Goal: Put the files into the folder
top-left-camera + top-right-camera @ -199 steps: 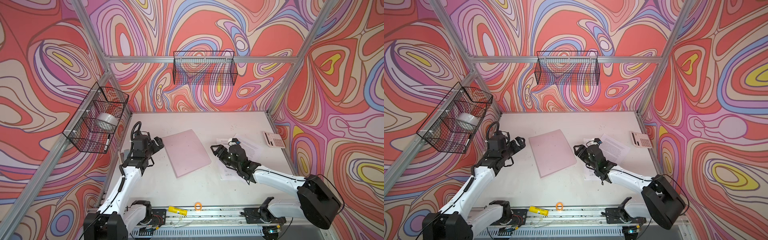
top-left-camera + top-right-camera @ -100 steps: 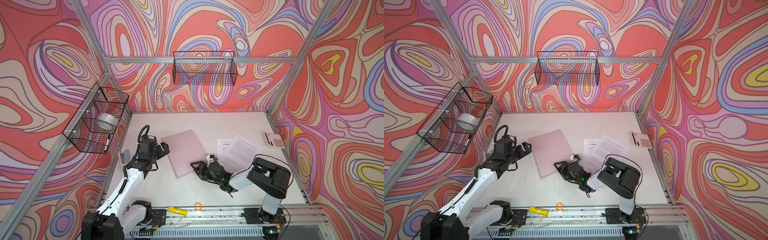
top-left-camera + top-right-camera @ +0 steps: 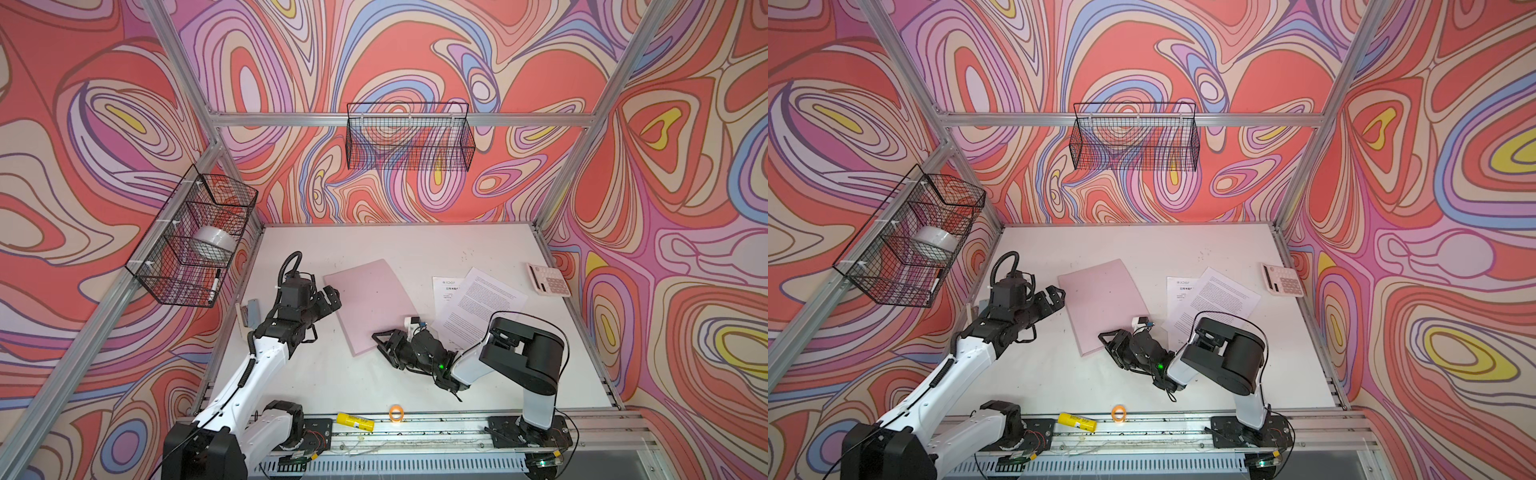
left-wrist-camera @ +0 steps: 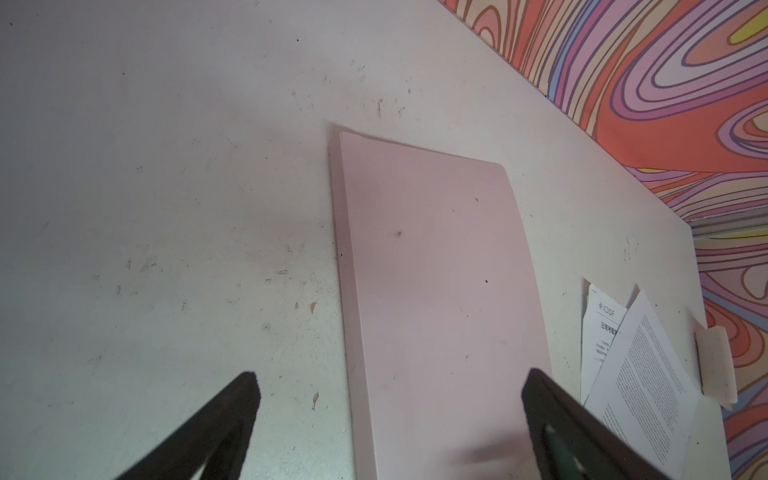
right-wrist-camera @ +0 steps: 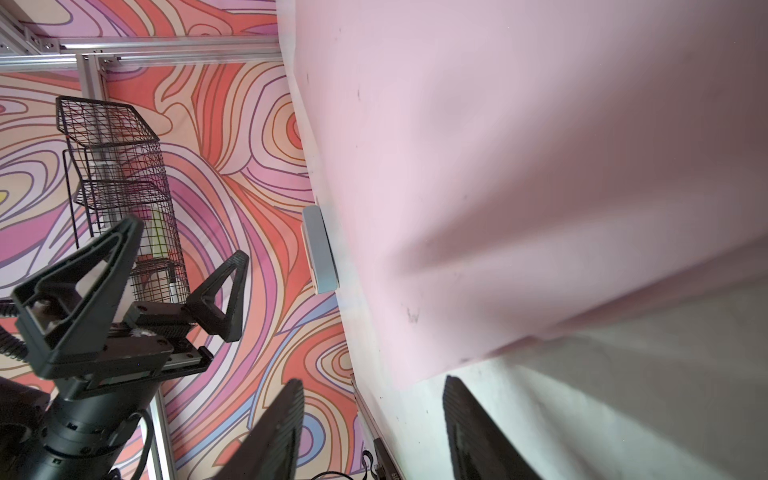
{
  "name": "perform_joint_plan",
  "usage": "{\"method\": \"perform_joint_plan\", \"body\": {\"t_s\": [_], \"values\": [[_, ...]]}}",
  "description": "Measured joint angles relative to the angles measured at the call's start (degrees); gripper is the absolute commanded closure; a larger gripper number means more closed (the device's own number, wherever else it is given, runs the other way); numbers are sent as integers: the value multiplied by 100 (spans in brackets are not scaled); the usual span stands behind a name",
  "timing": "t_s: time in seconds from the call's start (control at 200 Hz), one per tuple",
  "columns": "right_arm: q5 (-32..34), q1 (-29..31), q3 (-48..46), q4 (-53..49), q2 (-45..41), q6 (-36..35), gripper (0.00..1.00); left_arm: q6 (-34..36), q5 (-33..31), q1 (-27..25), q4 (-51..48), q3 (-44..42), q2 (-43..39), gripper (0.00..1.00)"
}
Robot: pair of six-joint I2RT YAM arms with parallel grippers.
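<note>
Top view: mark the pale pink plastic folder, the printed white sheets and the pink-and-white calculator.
Thin pale pink plastic folder [image 3: 370,305]: in a top view, middle of its cover.
Printed white paper sheets [image 3: 484,305]: in a top view, text of the uppermost sheet.
Small pink-and-white calculator [image 3: 555,283]: in a top view, its keypad.

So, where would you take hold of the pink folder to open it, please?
I'd nip the long edge of the folder facing the files, coming low from that side: it lies flat and closed, its banded spine along the opposite edge.

Files [image 4: 640,374]: under sheet reads "XDOF" by logo; other print too small to read.
</note>
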Motion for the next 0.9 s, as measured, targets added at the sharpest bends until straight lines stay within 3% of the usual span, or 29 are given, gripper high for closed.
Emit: {"method": "perform_joint_plan", "body": {"t_s": [0.902], "values": [[-52,-120,-15,267,315,175,50,22,7,-33,2,-11,50,4]]}}
